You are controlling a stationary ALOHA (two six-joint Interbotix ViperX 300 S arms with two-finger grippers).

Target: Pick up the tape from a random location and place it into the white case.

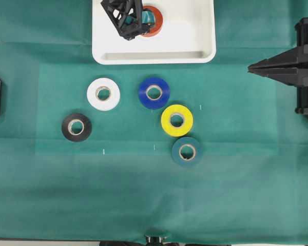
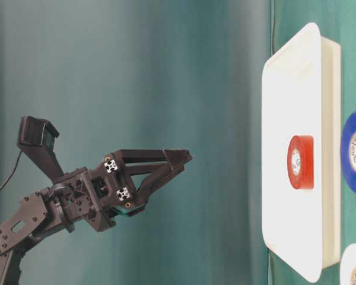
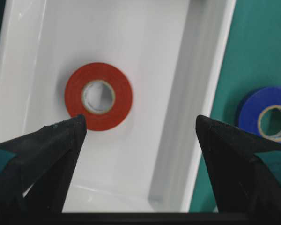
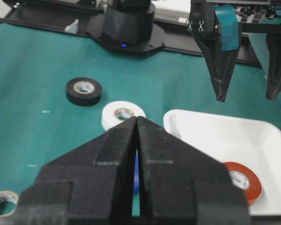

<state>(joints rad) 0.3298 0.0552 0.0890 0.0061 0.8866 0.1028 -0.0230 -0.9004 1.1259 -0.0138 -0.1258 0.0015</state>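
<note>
The orange-red tape (image 1: 155, 23) lies flat inside the white case (image 1: 195, 31), near its left half, and nothing grips it. My left gripper (image 1: 127, 19) hangs above it, open and empty, and covers part of the roll from overhead. In the left wrist view the tape (image 3: 98, 96) lies on the case floor (image 3: 154, 70), beyond the wide-spread left gripper (image 3: 140, 122). My right gripper (image 1: 250, 66) is at the right edge, shut and empty. In its own view the right gripper (image 4: 137, 118) points toward the white and blue rolls.
On the green cloth in front of the case lie a white roll (image 1: 103, 94), a blue roll (image 1: 154, 93), a yellow roll (image 1: 176, 120), a dark teal roll (image 1: 187, 151) and a black roll (image 1: 76, 127).
</note>
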